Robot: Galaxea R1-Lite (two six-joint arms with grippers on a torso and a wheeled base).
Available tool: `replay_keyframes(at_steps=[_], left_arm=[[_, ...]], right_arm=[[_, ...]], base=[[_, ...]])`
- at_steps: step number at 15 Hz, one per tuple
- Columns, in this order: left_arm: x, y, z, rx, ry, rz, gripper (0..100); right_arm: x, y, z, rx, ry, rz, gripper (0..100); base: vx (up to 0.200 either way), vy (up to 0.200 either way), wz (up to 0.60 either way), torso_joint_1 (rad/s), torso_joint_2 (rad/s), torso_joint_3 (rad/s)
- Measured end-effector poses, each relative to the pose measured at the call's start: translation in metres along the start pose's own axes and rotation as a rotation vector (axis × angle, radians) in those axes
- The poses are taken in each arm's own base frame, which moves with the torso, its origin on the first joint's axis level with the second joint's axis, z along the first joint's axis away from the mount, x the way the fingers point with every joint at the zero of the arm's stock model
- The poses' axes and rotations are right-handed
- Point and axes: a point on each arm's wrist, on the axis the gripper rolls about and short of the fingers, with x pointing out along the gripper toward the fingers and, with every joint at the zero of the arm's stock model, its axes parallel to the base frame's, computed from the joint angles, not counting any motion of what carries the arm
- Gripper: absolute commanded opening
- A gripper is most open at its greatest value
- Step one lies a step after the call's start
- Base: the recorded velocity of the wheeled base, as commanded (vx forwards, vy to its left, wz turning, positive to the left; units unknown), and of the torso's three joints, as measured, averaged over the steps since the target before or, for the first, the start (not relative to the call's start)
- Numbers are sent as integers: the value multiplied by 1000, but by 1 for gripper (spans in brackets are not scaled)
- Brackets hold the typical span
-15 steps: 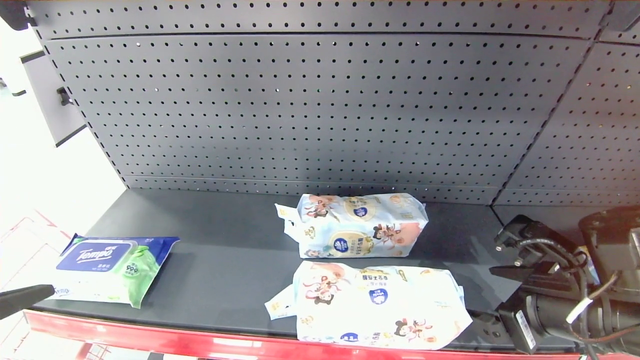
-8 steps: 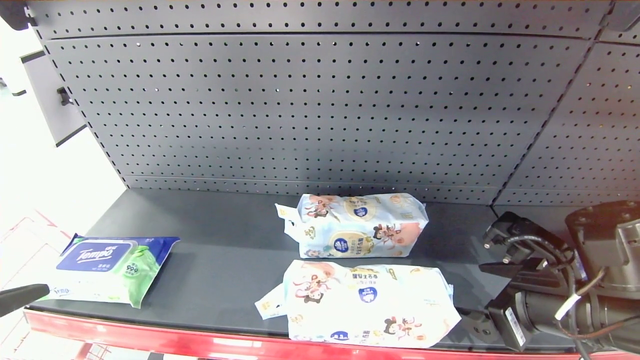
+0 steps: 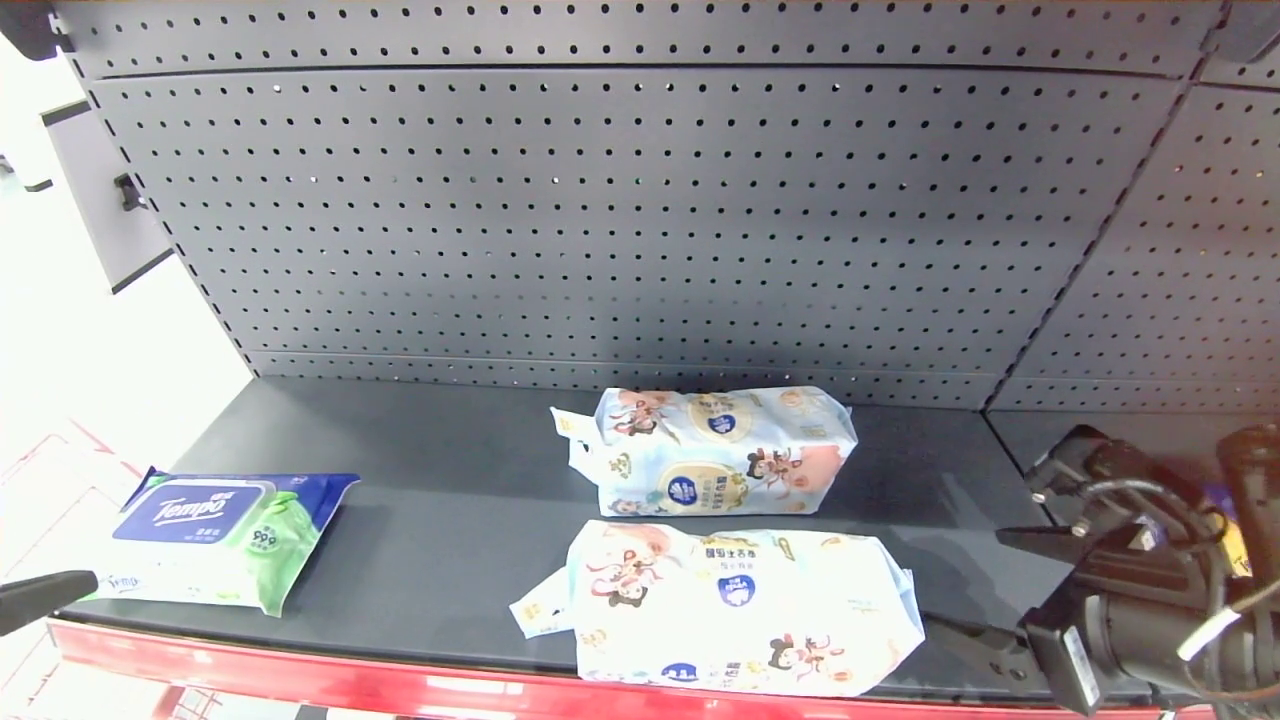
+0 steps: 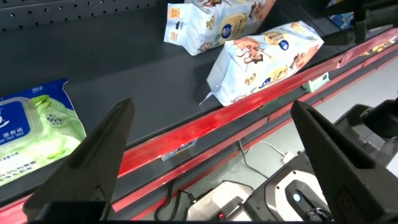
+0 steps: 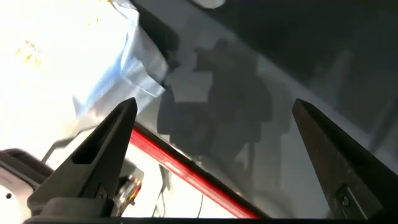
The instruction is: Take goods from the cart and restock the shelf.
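The right gripper (image 5: 214, 106), jaws wide and empty, has drawn back to the lower right, leaving the front tissue pack (image 3: 740, 610) lower centre on the shelf (image 3: 450, 500), tight to its red edge (image 3: 400, 680): placed, I judge. Left gripper (image 4: 211, 109) gapes too. Bare room lies between wipes (image 3: 225, 535) and that pack.

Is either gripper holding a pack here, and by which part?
Nothing is held. The left gripper is open in front of the shelf; the right gripper is open beside the front cartoon pack, which lies on that shelf.
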Motion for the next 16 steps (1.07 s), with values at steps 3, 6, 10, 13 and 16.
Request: replay_keyframes(at_steps=[3, 6, 10, 13, 16], left_arm=[[-3, 1, -7, -1, -3, 39, 100], [-16, 4, -31, -3, 0, 171, 100], [-44, 2, -73, -83, 80, 376, 100], [-47, -5, -90, -215, 45, 571, 100], [-50, -11, -113, -169, -9, 619, 100]], right_arm=[[-25, -3, -15, 12, -58, -70, 100], [-63, -9, -35, 52, -190, -238, 100], [-104, -20, -72, 198, -254, -556, 100], [-115, -12, -106, 278, -183, -693, 100], [-117, 1, -139, 293, -215, -721, 100]], base=[[0, 0, 0, 0, 0, 0], [0, 0, 0, 0, 0, 0], [0, 0, 0, 0, 0, 0], [0, 0, 0, 0, 0, 0], [0, 0, 0, 0, 0, 0]])
